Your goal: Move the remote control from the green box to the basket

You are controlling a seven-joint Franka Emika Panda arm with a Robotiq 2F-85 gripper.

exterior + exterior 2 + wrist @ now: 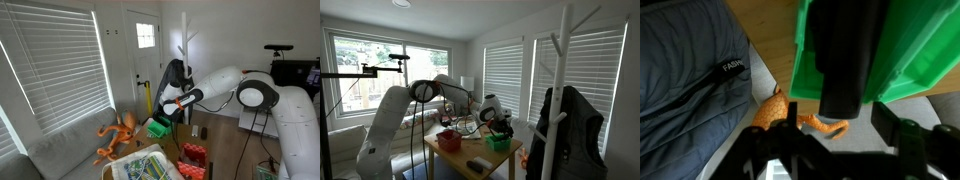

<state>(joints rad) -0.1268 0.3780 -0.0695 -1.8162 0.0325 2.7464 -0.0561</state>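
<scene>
The green box fills the upper right of the wrist view. It also shows in both exterior views, on the table. A long black remote control sticks out over the box's rim. My gripper is open, with one finger on each side of the remote's near end and gaps showing on both sides. In both exterior views the gripper hangs just above the box. A red basket stands on the same table, apart from the box.
An orange octopus-like toy lies beside the green box, on a grey couch. A dark jacket hangs near it. A coat rack stands close to the table. A white cloth bag lies on the table.
</scene>
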